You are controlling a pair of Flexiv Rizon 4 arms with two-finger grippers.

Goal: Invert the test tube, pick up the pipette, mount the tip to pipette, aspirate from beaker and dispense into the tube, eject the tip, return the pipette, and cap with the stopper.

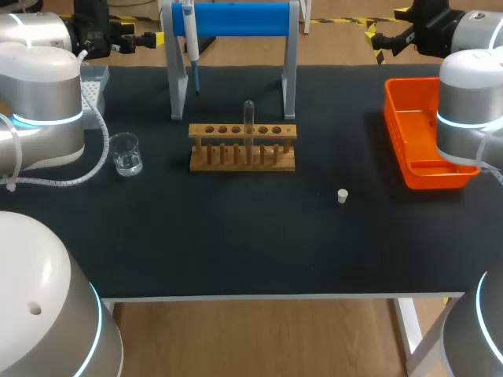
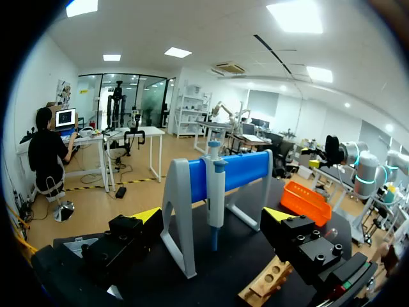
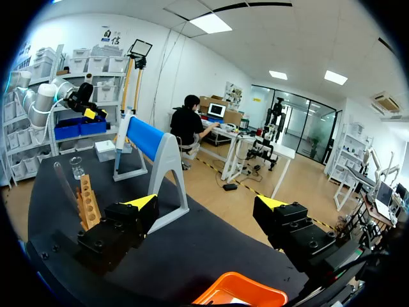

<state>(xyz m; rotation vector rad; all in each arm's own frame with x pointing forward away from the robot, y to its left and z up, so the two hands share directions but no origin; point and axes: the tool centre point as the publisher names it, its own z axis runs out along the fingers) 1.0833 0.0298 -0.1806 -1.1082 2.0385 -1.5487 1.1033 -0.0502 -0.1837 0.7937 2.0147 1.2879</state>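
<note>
A clear test tube (image 1: 248, 118) stands upright in the wooden rack (image 1: 242, 148) at the table's middle. The pipette (image 1: 190, 38) hangs on the blue-barred stand (image 1: 236, 20) behind the rack. A glass beaker (image 1: 126, 153) with a little liquid sits left of the rack. The small white stopper (image 1: 343, 195) lies to the rack's front right. My left gripper (image 1: 134, 38) is raised at the back left, open and holding nothing; in its wrist view the left gripper (image 2: 214, 217) faces the pipette (image 2: 216, 192). At the back right my right gripper (image 1: 385, 35) is also open, as the right wrist view of the gripper (image 3: 208, 203) shows. From there the rack (image 3: 88, 201) and tube (image 3: 64, 182) lie well off to the side.
An orange tray (image 1: 420, 133) sits at the right edge, under my right arm. A tip box (image 1: 94, 82) stands at the back left by my left arm. The table's front edge runs below the stopper.
</note>
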